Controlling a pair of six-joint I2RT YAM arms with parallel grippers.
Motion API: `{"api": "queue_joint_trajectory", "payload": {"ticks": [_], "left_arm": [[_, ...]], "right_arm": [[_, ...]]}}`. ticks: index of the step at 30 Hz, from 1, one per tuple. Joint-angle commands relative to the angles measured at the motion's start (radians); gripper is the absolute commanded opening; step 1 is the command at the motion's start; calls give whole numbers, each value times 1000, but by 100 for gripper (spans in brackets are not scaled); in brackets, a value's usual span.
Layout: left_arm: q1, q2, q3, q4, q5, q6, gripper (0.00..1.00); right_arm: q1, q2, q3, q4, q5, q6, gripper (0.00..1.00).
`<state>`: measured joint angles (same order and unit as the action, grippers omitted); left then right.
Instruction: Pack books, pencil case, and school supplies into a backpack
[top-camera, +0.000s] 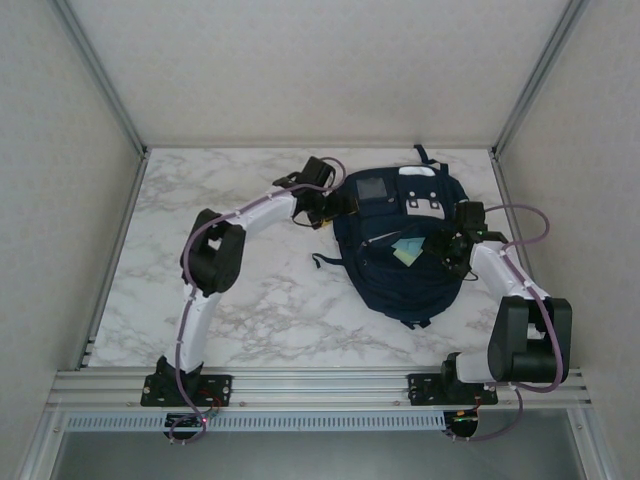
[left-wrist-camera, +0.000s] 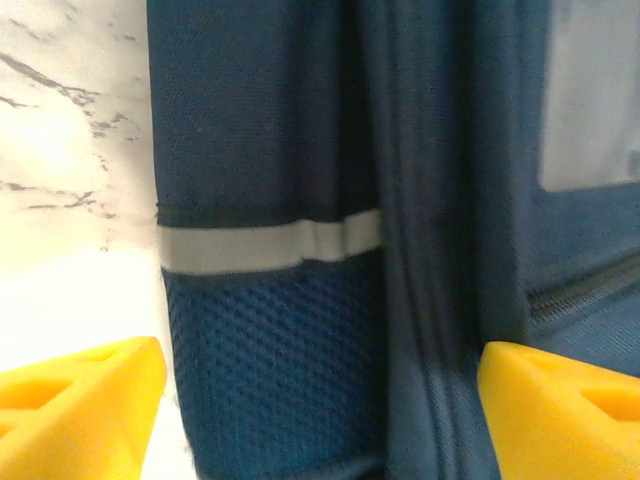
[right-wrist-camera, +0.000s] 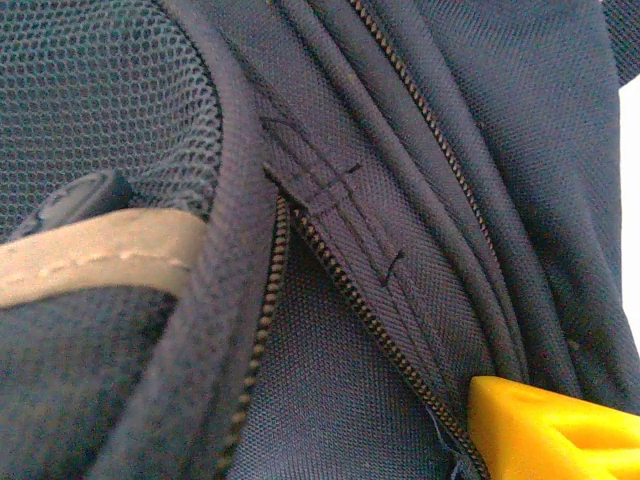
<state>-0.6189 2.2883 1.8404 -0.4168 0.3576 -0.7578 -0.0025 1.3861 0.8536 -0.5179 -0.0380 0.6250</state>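
The backpack (top-camera: 395, 285) lies flat on the marble table (top-camera: 200, 300), right of centre. My right gripper (top-camera: 452, 250) sits at its right edge; I cannot tell its spread. Farther left, my left gripper (top-camera: 324, 212) is spread wide, fingers (left-wrist-camera: 80, 400) flanking the bag's white stripe (left-wrist-camera: 265, 245).

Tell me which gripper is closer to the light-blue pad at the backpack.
The right gripper, at the backpack's right edge just beside the light-blue pad. The left gripper is at the opposite edge, near the grey patch.
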Motion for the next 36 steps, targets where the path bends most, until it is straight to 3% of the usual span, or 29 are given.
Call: {"api": "queue_joint_trajectory", "payload": {"ticks": [1, 3, 7, 15, 23, 32, 36], "left_arm": [[-37, 63, 57, 63, 23, -73, 73], [-51, 89, 86, 77, 36, -82, 54], [-53, 71, 70, 60, 15, -54, 0], [1, -192, -373, 175, -57, -52, 0], [-1, -420, -649, 238, -187, -137, 0], [-5, -412, -663, 351, -298, -292, 0], [-9, -387, -658, 374, -358, -327, 0]], "right_arm": [[2, 29, -9, 102, -72, 23, 74], [1, 42, 4, 109, -83, 21, 72], [5, 85, 44, 147, -121, 12, 69], [103, 289, 285, 148, -171, -42, 67], [194, 463, 565, 22, -215, -102, 70], [193, 305, 514, -200, -69, -198, 77], [194, 211, 480, -285, -61, -230, 79]]}}
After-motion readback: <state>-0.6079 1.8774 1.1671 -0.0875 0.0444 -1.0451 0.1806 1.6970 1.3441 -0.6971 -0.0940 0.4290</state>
